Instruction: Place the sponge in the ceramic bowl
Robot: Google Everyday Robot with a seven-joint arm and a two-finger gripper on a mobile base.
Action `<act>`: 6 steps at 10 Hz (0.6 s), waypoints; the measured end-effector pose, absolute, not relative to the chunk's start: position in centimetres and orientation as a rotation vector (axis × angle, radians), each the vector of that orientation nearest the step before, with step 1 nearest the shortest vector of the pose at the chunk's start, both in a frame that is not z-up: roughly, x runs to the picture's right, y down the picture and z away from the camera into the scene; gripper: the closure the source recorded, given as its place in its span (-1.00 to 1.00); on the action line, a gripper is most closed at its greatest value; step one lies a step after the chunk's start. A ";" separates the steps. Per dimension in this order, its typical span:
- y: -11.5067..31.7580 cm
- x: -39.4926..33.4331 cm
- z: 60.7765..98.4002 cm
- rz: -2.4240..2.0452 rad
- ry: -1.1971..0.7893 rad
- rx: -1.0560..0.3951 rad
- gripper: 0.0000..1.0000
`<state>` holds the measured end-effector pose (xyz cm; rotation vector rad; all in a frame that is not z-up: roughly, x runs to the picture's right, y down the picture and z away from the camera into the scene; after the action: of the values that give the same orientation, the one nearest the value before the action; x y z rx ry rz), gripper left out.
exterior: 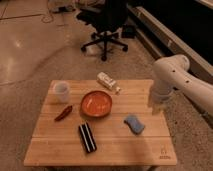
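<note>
The light-blue sponge (133, 123) lies flat on the wooden table (120, 150), right of centre. The ceramic bowl (96, 103), orange-red inside with a darker rim, sits in the middle of the table, left of the sponge and apart from it. My white arm comes in from the right, and its gripper (155, 107) hangs over the table's right edge, up and to the right of the sponge, not touching it. Nothing shows in the gripper.
A pale cup (62, 91) stands at the back left. A red chili pepper (63, 113) lies left of the bowl. A black striped block (87, 137) lies in front of the bowl, a white bottle (108, 82) behind it. An office chair (107, 25) stands on the floor beyond.
</note>
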<state>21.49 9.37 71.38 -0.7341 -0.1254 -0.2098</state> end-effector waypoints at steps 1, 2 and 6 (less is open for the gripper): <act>9.5 21.2 71.4 -0.205 -0.120 -0.734 0.11; 10.1 20.8 71.0 -0.225 -0.130 -0.742 0.11; 10.4 21.8 71.1 -0.175 -0.186 -0.735 0.11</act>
<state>21.78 10.39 71.10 -0.7354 -0.1862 -0.1748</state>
